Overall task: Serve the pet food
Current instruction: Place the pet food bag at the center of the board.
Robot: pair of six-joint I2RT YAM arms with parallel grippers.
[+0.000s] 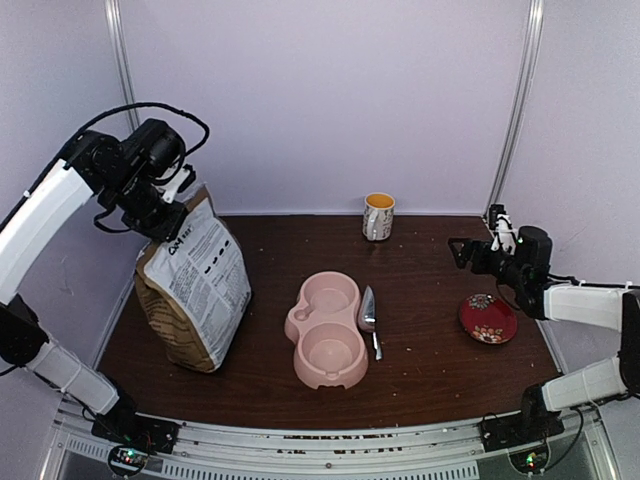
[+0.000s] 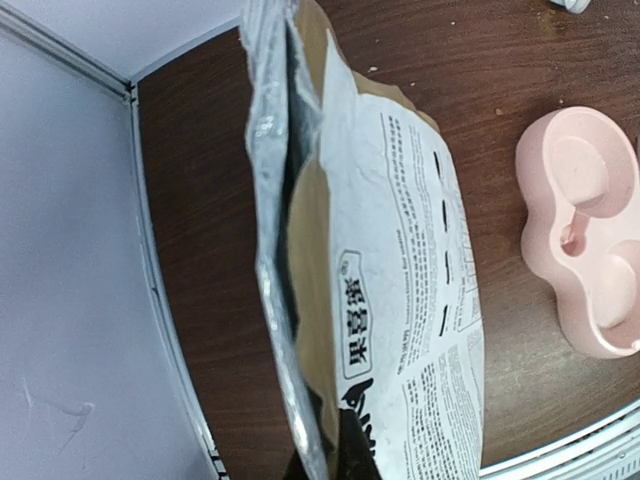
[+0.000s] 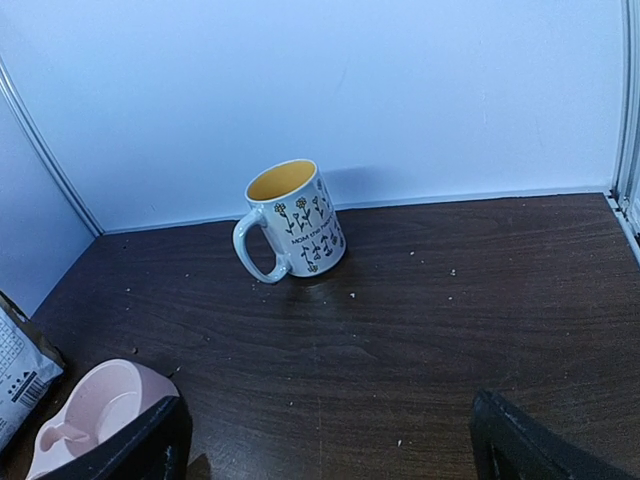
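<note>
No pet food shows in any view. A brown paper bag (image 1: 195,285) with a white printed label stands on the left of the table. My left gripper (image 1: 165,208) is shut on its top edge. In the left wrist view the bag (image 2: 400,250) fills the middle, its silver-lined mouth pinched nearly flat, and my left gripper (image 2: 340,455) clamps it at its top edge. The pink double bowl (image 1: 328,330) sits mid-table, both wells bare. My right gripper (image 1: 478,240) hovers open at the right, holding nothing.
A metal scoop (image 1: 369,315) lies just right of the bowl. A flowered mug (image 1: 378,216) with a yellow inside stands at the back wall, also in the right wrist view as the mug (image 3: 295,220). A red plate (image 1: 488,318) lies at the right. Crumbs dot the table.
</note>
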